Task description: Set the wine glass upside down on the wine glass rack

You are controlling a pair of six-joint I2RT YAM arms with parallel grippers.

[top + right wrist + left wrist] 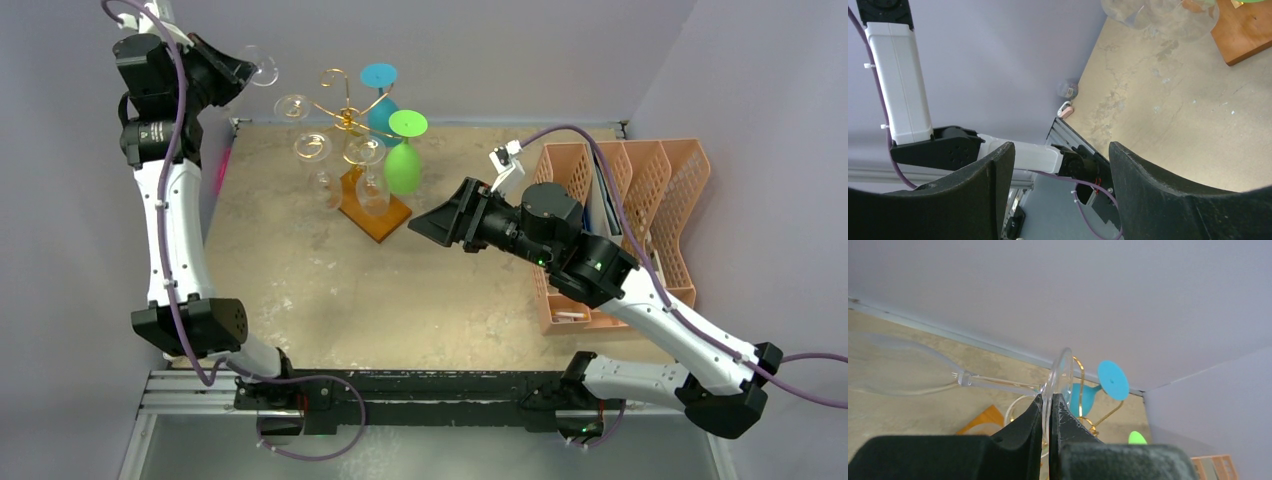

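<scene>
While looking down from overhead, catching the left arm reared up tall along the left side of the table, forearm climbing to the far left corner, wrist bent across toward the wine glass rack. Clamped in the left gripper: the wine glass, pinched by its round foot, up in the air just left of the rack's gold arms, not hung on them. Hanging upside down on that rack: a blue glass, a green glass and some clear glasses. Over on the right, spotting the right arm held high over the table beside the orange mesh organizer, right gripper aimed level to the left, well higher than the rack's wooden base, spread wide and carrying nothing. Switching to the left wrist: black fingers squeezed shut on the edge of the glass's foot, stem running off left to the bowl, gold wire and blue glass just behind. Over to the right wrist: both fingers splayed far apart with the left arm's black joint and cable between, a corner of the rack's base at top right, clear bowls beside it, plus the left arm's white link against the wall.
</scene>
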